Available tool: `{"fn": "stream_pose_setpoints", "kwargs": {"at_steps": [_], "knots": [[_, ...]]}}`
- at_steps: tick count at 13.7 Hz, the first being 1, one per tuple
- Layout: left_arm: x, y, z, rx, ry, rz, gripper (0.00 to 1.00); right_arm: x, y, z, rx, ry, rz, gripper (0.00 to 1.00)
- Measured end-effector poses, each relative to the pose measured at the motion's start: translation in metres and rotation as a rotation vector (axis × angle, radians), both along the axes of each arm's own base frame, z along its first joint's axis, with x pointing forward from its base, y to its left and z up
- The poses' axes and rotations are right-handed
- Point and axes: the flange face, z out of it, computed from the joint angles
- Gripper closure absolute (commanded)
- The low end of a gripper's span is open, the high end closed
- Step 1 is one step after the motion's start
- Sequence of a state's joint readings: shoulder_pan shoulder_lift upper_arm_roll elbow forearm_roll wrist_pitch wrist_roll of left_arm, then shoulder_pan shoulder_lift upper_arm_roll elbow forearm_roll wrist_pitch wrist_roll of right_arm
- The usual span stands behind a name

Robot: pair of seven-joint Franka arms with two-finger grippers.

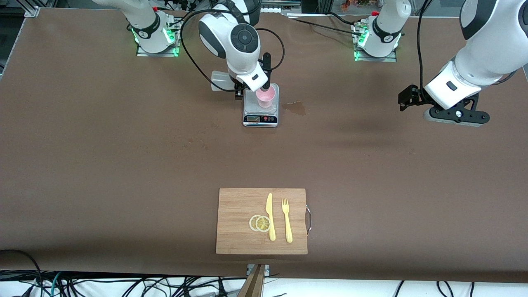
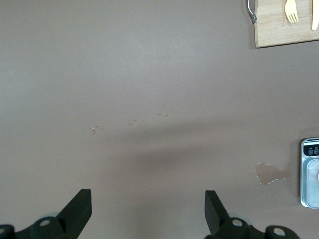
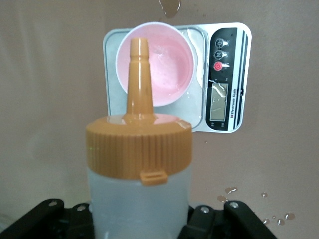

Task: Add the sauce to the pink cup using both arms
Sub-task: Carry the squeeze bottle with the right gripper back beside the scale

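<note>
Nearest the front camera, a wooden cutting board [image 1: 239,206] is seen on the brown table [image 1: 103,165], carrying two lemon slices [image 1: 260,223], a yellow knife [image 1: 270,216] and a yellow fork [image 1: 286,220] laid side by side. Farther from the camera than the board, a grey scale [image 1: 260,113] is placed on the table, its display and buttons turned toward the board. The pink cup [image 1: 265,97] is set upright on the scale's platform, its mouth open upward. A wet stain [image 1: 297,107] is visible on the table just beside the scale, toward the left arm's end. The sauce [image 3: 138,164] is gripped by the right claw [image 3: 139,221], whose fingers are clenched on the translucent body of the bottle; the bottle is tilted, and in the right wrist view its orange nozzle is aimed at the cup's rim. The right claw is held above the scale, at the side toward the right arm's end. A few droplets are scattered on the table near the scale. The left claw [image 2: 148,206] is kept released, its fingers spread wide with nothing between them, over bare table well apart from the scale toward the left arm's end, where the left arm waits.
</note>
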State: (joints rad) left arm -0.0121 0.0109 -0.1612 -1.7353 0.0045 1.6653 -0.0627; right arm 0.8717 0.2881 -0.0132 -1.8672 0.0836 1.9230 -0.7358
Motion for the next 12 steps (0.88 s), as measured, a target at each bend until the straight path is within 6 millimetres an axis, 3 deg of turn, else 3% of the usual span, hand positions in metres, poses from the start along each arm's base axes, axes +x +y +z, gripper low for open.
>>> {"fn": "stream_pose_setpoints", "kwargs": {"at_steps": [6, 12], "knots": [[0.002, -0.003, 0.003, -0.002, -0.007, -0.005, 0.00, 0.030, -0.029, 0.043, 0.156, 0.046, -0.048, 0.94], [0.003, -0.003, 0.001, -0.003, -0.001, -0.004, 0.00, 0.086, -0.107, 0.089, 0.415, 0.114, -0.031, 0.94]]}}
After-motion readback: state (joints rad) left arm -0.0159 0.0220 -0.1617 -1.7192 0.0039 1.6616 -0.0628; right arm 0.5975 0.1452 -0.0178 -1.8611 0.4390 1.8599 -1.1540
